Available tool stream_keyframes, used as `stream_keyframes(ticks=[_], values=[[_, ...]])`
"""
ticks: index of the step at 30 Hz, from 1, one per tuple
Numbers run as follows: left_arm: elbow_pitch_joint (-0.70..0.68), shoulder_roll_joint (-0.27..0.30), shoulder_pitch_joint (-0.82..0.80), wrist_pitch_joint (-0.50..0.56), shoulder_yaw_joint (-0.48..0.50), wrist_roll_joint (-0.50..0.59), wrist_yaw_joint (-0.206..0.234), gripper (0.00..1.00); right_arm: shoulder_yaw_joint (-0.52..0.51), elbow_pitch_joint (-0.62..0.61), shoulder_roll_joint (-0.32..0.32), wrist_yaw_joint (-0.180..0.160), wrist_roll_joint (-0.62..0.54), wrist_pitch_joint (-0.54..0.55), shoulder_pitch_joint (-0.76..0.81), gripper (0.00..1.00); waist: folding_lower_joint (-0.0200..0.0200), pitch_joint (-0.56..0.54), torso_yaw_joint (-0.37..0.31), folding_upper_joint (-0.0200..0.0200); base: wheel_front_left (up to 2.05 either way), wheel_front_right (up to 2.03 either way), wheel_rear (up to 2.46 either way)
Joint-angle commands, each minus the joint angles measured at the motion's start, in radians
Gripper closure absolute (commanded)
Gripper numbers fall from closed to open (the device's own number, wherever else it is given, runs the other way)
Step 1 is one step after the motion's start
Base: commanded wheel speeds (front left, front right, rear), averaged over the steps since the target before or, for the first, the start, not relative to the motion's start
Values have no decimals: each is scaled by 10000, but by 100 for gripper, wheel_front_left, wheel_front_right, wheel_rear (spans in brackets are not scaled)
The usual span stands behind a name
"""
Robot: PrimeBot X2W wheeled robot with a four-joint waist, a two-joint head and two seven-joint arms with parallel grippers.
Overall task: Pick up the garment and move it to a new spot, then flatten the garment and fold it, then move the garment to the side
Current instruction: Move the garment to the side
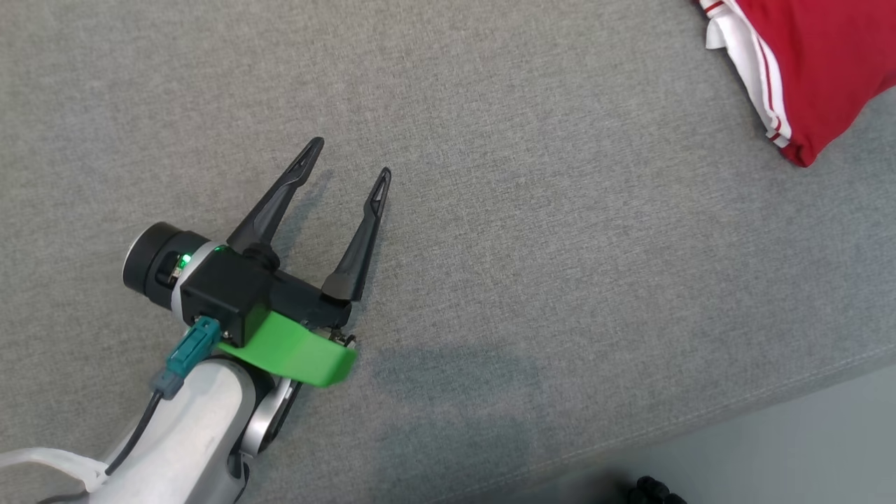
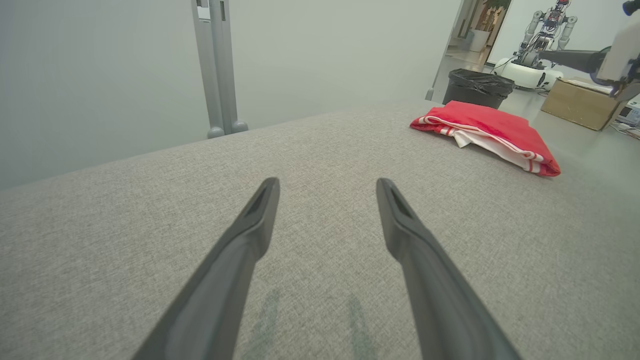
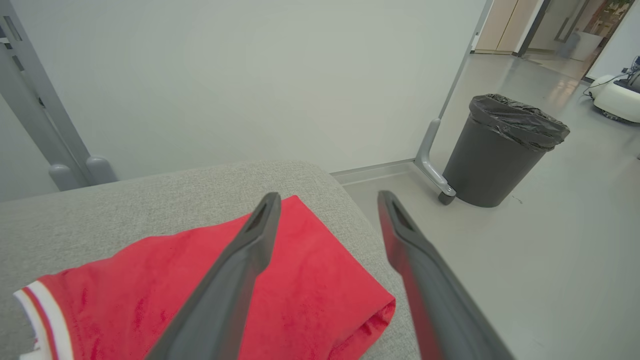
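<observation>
Head view: the left gripper [image 1: 351,157] hovers with its jaws apart over the grey cushion [image 1: 560,245], well apart from the folded red garment [image 1: 819,63].

Left wrist view: the garment lies near the cushion's far edge.

Right wrist view: the right gripper [image 3: 328,196], with its fingers spread and empty, hangs above the garment at the corner. I judge that one brush from a finger could open the fold or push the garment to the floor.

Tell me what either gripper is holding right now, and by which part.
Nothing. The left gripper and right gripper are both open; the folded garment lies free.

Folded red garment [image 1: 829,63], white striped trim
</observation>
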Motion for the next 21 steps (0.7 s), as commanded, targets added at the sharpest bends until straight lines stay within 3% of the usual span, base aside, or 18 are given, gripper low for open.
stream_keyframes(ticks=[1,9,21], values=[[82,-39,164,-143,43,-92,19,0,-69,-244,56,-13,-223,-22,293,0,-1,-464,-5,0,0,0,0],[432,-175,561,-536,208,-383,97,0,88,-1341,16,-13,-608,-24,1028,0,-1,-1561,116,0,0,0,0],[883,-296,1932,-877,852,-951,434,0,863,-3072,-185,-13,-64,-23,3022,0,-1,-3733,551,0,0,0,0]])
